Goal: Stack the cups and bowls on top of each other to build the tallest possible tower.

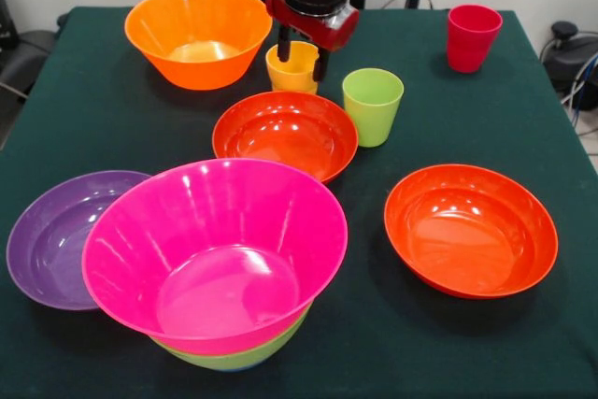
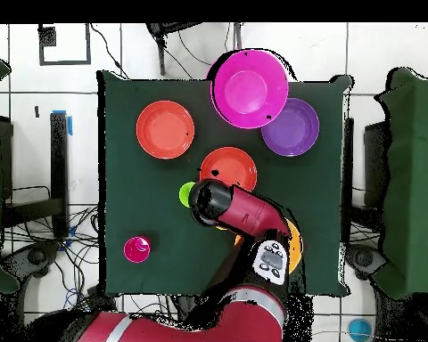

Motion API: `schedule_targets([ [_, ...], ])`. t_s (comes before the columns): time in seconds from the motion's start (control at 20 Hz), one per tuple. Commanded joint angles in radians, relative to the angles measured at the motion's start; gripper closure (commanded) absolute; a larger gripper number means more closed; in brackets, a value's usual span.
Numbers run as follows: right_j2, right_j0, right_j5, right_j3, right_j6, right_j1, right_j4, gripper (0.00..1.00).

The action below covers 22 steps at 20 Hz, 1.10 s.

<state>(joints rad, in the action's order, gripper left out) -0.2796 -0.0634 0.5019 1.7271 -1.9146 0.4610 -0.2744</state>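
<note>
My gripper [image 1: 301, 55] hangs at the back middle of the table, its fingers open at the rim of the yellow-orange cup [image 1: 295, 70], which stands on the cloth. The lime green cup [image 1: 373, 105] stands just right of it and shows in the overhead view [image 2: 187, 192]. The red cup [image 1: 472, 36] is at the back right. The tower is a magenta bowl [image 1: 215, 249] nested in a lime-green bowl [image 1: 245, 357] at the front. A purple bowl [image 1: 56, 235] lies left of it. Two red-orange bowls [image 1: 285, 133] [image 1: 470, 228] and a deep orange bowl [image 1: 198, 35] lie apart. The blue bowl is hidden.
The dark green tablecloth [image 1: 93, 119] covers the table. In the overhead view my arm [image 2: 244, 214] hides the yellow-orange cup and part of the deep orange bowl [image 2: 294, 248]. Cables and black equipment [image 1: 570, 53] lie beyond the table's right edge.
</note>
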Motion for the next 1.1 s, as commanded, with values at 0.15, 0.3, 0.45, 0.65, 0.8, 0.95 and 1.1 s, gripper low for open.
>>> schedule_targets([
  [0.15, 0.140, 0.005, -0.117, 0.032, -0.110, -0.053, 0.024, 0.00],
  [0.3, 0.139, 0.006, -0.122, 0.033, -0.113, -0.059, 0.023, 0.00],
  [0.45, 0.135, 0.008, -0.120, 0.037, -0.114, -0.058, 0.024, 0.00],
  [0.65, 0.133, 0.011, -0.122, 0.044, -0.118, -0.059, 0.025, 0.00],
  [0.8, 0.132, 0.013, -0.130, 0.038, -0.122, -0.072, 0.024, 0.00],
  [0.95, 0.145, 0.009, -0.158, 0.049, -0.130, -0.086, 0.018, 0.00],
  [1.1, 0.155, 0.012, -0.187, 0.063, -0.143, -0.093, 0.014, 0.00],
])
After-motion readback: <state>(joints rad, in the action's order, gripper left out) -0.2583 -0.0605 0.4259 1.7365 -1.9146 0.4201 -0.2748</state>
